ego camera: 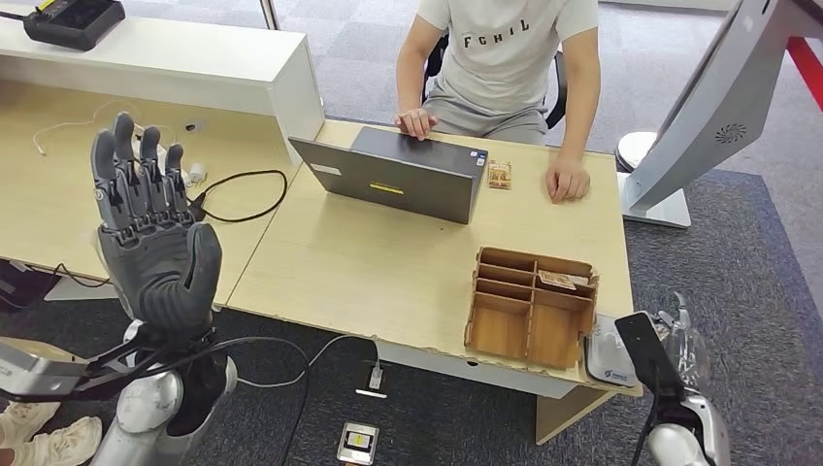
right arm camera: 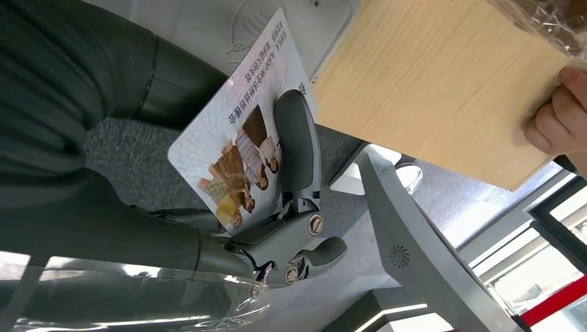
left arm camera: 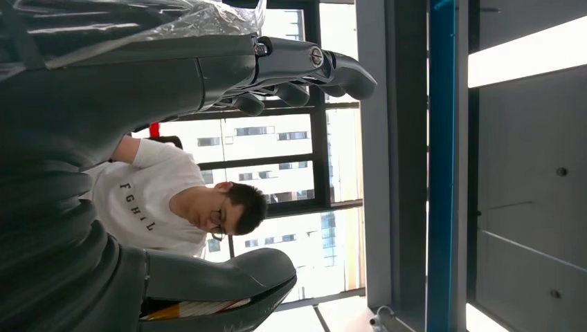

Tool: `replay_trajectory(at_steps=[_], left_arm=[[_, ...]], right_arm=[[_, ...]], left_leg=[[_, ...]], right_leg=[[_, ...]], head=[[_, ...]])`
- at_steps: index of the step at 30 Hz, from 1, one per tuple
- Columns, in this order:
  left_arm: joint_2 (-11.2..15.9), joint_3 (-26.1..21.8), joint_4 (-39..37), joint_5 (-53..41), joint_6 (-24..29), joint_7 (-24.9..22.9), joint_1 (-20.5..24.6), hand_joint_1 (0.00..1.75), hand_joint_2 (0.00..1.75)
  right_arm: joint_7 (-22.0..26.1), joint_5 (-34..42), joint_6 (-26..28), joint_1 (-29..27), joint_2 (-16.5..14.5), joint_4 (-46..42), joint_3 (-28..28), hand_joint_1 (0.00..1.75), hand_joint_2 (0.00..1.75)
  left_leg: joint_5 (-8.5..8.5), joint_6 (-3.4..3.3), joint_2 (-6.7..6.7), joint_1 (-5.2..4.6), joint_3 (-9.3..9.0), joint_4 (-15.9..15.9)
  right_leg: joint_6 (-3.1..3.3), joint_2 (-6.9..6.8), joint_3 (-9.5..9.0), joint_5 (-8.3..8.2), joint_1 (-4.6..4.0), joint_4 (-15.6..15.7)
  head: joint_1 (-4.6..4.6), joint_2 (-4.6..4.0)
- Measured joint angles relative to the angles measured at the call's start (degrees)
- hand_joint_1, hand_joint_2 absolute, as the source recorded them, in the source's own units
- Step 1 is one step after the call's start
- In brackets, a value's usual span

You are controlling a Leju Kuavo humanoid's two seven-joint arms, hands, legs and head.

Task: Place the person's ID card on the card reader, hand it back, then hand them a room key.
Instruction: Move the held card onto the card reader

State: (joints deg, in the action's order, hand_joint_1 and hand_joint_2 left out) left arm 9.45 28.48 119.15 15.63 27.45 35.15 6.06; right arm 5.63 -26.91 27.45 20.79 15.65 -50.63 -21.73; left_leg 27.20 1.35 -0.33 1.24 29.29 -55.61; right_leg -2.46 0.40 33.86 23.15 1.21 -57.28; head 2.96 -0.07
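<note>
My right hand is at the table's near right corner, beside the white card reader. Up close, my right hand pinches the ID card, a white card printed with a picture of people, between thumb and finger. The card's far end overlaps the reader. The wooden organizer holds a room key card in its back right slot. My left hand is raised at the left, fingers spread upward, empty; the left wrist view shows this hand holding nothing.
A person sits across the table, one hand on an open grey laptop, the other hand on the tabletop. A small patterned card lies beside the laptop. A white kiosk stand rises at the right. Cables cross the left desk.
</note>
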Motion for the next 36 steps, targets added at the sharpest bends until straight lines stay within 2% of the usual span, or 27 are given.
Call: replay_trajectory(at_steps=[36], left_arm=[[1.58, 0.26, 2.03, 0.0, 1.87, 0.28, -0.72, 0.0, 1.75]], right_arm=[[0.84, 2.08, -0.55, 1.87, -2.21, 11.62, -1.3, 1.75, 1.75]], left_leg=[[0.0, 0.0, 0.04, 0.0, -0.26, 0.0]], right_leg=[[0.0, 0.04, -0.24, 0.0, -0.01, 0.01]], head=[[-0.01, 0.0]])
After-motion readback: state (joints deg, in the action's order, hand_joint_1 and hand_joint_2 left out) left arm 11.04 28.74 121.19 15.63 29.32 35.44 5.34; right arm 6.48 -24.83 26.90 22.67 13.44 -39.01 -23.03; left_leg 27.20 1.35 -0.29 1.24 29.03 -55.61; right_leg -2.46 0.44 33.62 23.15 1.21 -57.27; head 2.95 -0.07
